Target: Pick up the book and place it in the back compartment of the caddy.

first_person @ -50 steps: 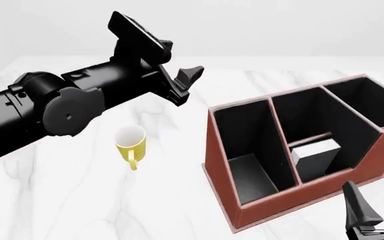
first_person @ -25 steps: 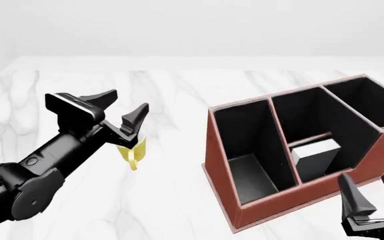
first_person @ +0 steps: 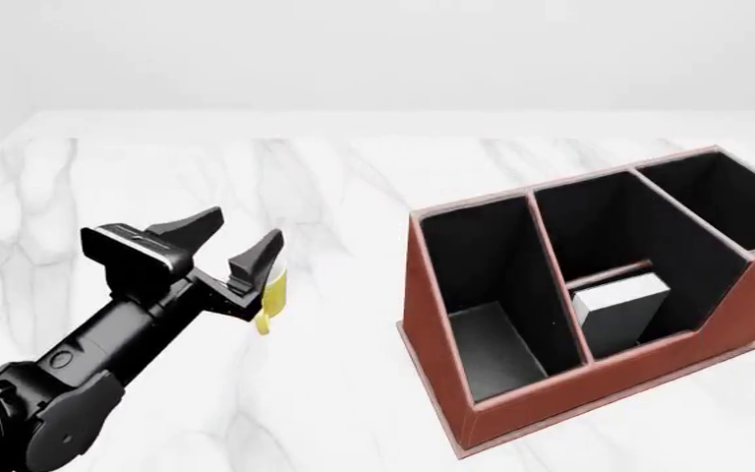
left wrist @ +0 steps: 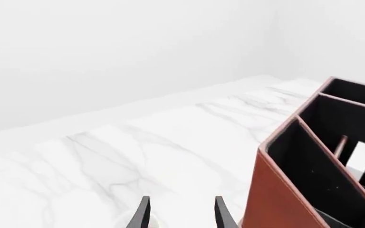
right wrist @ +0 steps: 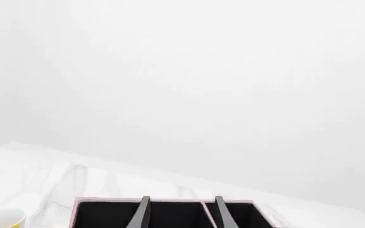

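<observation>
Since half a second ago, a small drop and pull-back of the left jaws (first_person: 237,228), now spread wide with nothing between, low over the desk (first_person: 351,393) and partly covering the yellow mug (first_person: 274,288). Gone from the front view: the right jaws (right wrist: 181,213), shown by the right wrist view as also apart and empty, back from the caddy (first_person: 535,403).

Standing already inside the caddy: the book (first_person: 620,300), in the middle lane, on the near side of the cross divider. Cannot tell whether that counts as the back compartment.

Possible trouble:
- Knocking the mug over by swinging the left fingers sideways.
- Pushing the caddy by dropping the right jaws too low.
- Leaving the book in the wrong pocket.
</observation>
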Robot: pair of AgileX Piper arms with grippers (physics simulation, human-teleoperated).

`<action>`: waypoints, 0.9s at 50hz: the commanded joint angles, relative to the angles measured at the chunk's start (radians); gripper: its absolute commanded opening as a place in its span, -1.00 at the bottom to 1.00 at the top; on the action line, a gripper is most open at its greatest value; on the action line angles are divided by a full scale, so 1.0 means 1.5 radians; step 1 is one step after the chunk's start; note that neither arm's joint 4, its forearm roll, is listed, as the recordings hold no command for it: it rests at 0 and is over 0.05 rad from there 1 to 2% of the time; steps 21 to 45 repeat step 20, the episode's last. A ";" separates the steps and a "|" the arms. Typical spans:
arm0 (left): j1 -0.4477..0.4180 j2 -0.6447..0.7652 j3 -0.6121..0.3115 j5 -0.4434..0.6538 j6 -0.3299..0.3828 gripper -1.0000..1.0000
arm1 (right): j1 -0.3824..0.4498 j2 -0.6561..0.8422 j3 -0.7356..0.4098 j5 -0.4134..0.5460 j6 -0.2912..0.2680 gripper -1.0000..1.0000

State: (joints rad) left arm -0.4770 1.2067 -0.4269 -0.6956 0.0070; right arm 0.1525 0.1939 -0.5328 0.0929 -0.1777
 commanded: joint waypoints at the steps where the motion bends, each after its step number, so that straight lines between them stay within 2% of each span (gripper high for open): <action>1: -0.004 0.010 0.013 -0.019 -0.003 1.00 | 0.027 -0.032 -0.222 0.118 -0.042 1.00; 3: -0.004 0.013 0.013 -0.021 -0.003 1.00 | 0.034 -0.041 -0.277 0.140 -0.059 1.00; 5: -0.004 0.015 0.014 -0.023 -0.002 1.00 | 0.036 -0.046 -0.292 0.144 -0.065 1.00; 9: -0.004 0.016 0.016 -0.026 -0.001 1.00 | 0.050 -0.061 -0.395 0.181 -0.084 1.00; 13: -0.008 0.021 0.019 -0.031 0.000 1.00 | 0.043 -0.084 -0.489 0.200 -0.064 1.00; 16: -0.009 0.025 0.020 -0.034 0.002 1.00 | 0.039 -0.101 -0.513 0.200 -0.067 1.00; 17: -0.011 0.026 0.021 -0.035 0.001 1.00 | 0.033 -0.122 -0.525 0.194 -0.076 1.00; 18: -0.011 0.028 0.021 -0.037 0.001 1.00 | 0.041 -0.129 -0.560 0.182 -0.107 1.00; 19: -0.011 0.028 0.021 -0.037 0.001 1.00 | 0.041 -0.129 -0.560 0.182 -0.107 1.00; 20: -0.012 0.029 0.022 -0.038 0.001 1.00 | 0.032 -0.129 -0.603 0.176 -0.117 1.00; 45: -0.012 0.029 0.022 -0.038 0.001 1.00 | 0.032 -0.129 -0.603 0.176 -0.117 1.00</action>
